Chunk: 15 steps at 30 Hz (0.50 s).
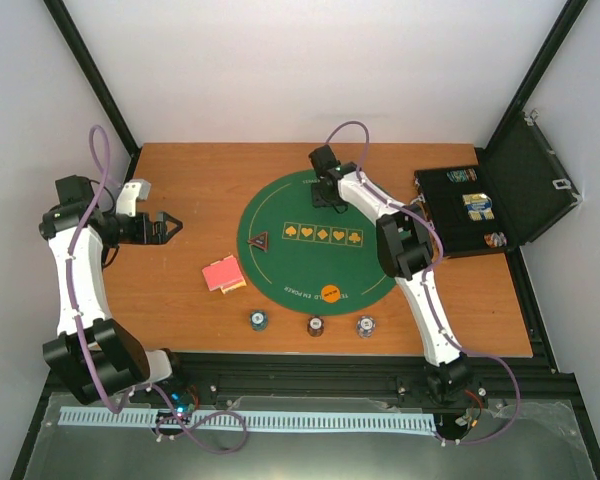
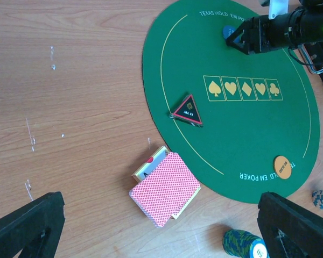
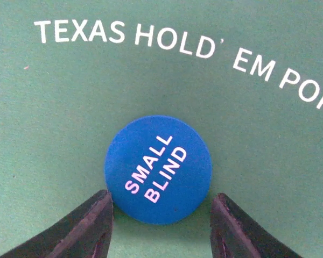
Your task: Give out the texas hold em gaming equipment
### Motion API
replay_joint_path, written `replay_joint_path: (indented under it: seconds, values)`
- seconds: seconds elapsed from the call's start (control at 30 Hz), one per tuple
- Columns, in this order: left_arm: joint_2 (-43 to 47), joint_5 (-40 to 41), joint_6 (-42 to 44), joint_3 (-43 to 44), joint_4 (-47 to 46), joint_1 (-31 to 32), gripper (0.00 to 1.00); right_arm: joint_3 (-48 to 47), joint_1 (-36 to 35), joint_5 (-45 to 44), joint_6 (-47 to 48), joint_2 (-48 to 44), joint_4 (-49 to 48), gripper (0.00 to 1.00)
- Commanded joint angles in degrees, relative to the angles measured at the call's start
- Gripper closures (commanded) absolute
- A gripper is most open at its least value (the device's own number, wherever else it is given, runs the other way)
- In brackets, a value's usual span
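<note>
A blue round "SMALL BLIND" button (image 3: 159, 168) lies flat on the green mat near its far edge. My right gripper (image 3: 161, 217) is open just over it, one fingertip on each side of its near edge, not gripping; it also shows in the top view (image 1: 330, 195). An orange round button (image 1: 330, 292) lies at the mat's near edge. A black triangular button (image 1: 260, 241) lies at its left edge. Pink-red-backed cards (image 2: 166, 188) sit on a box on the wood left of the mat. My left gripper (image 1: 170, 227) is open and empty, high over the wood.
Three chip stacks (image 1: 258, 320), (image 1: 315, 327), (image 1: 366, 326) stand in a row near the table's front edge. The black hinged case (image 1: 520, 190) lies open at the far right with small boxes and chips inside. The green felt mat (image 1: 280, 215) covers the table's centre.
</note>
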State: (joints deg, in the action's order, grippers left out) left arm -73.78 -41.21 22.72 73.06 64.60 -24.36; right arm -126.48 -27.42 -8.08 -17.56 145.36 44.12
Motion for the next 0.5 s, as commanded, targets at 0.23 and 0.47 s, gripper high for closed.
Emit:
replay_joint_path:
  seconds: [0.23,0.47]
  values:
    - [-2.10,0.09,2.85,2.12,2.89,0.19,0.00,18.77,-5.30,0.71,4.53,-16.49,1.09,0.37]
    - [-0.50,-0.70,2.38,2.41,3.42,0.27,0.00,49.95,-15.67,-0.92,-1.65,-37.13,-8.86,0.34]
